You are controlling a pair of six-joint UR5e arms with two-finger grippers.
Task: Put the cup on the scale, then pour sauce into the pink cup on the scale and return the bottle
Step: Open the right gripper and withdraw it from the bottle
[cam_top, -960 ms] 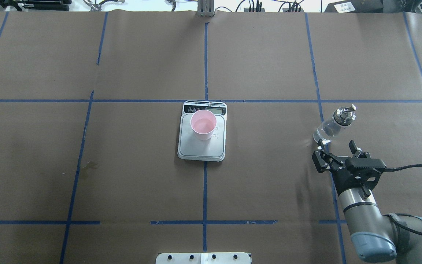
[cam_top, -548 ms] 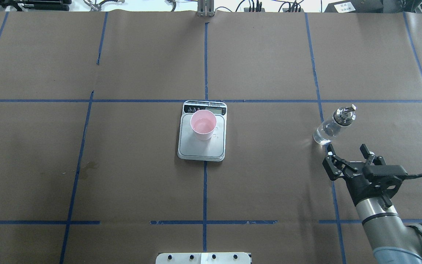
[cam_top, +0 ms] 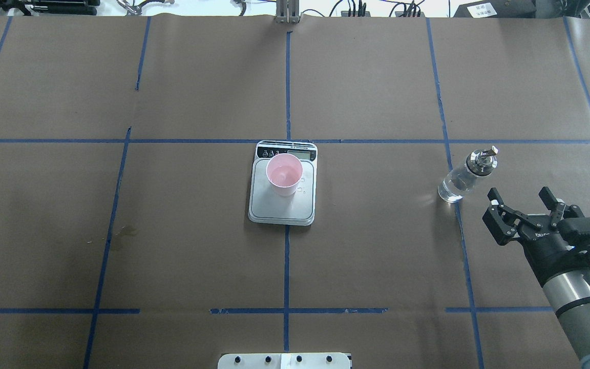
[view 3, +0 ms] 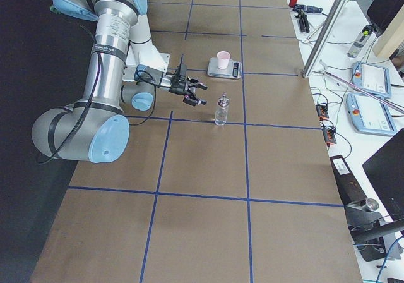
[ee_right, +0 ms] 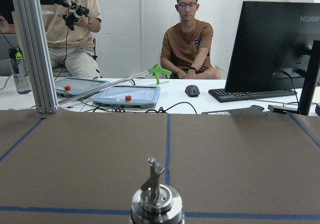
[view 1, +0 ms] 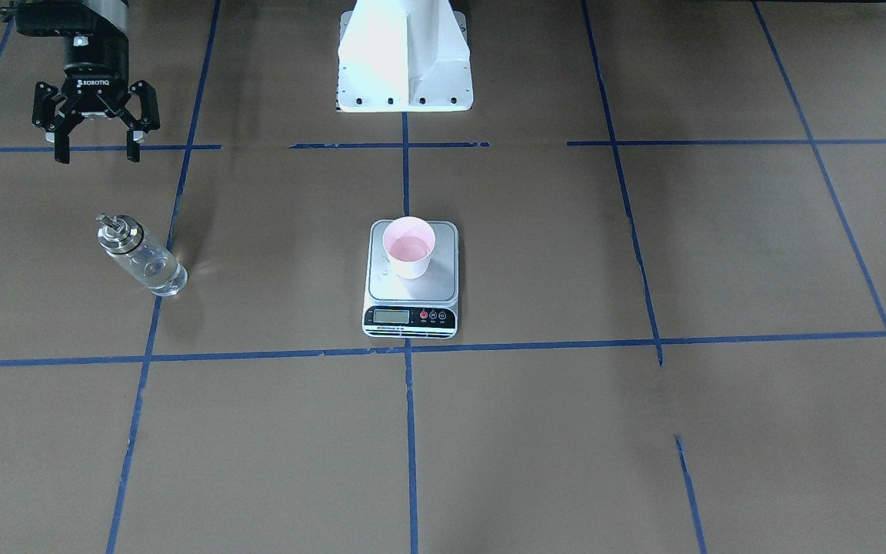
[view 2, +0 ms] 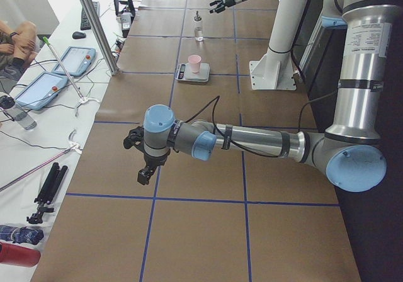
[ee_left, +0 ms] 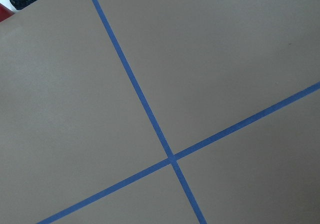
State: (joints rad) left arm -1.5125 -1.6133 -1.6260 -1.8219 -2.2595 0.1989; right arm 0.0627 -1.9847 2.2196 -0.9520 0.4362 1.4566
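One right gripper (view 1: 98,154), ROBOTIQ on its body, fingers spread wide, gripping nothing. One bottle (cam_top: 460,178) stands upright just beyond it, not touching. Farther out, at the centre, one scale (cam_top: 282,210) carries one pink cup (cam_top: 285,174). The left gripper (view 2: 144,176) hangs over brown paper (ee_left: 225,59), fingers spread wide.

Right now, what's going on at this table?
A two-armed robot is on a pouring job. The pink cup sits on the kitchen scale mid-table, and the glass bottle stands upright on the table off to the robot's right. The right tool hangs open near the bottle, holding nothing. The left tool hangs far from them, towards the table's end.
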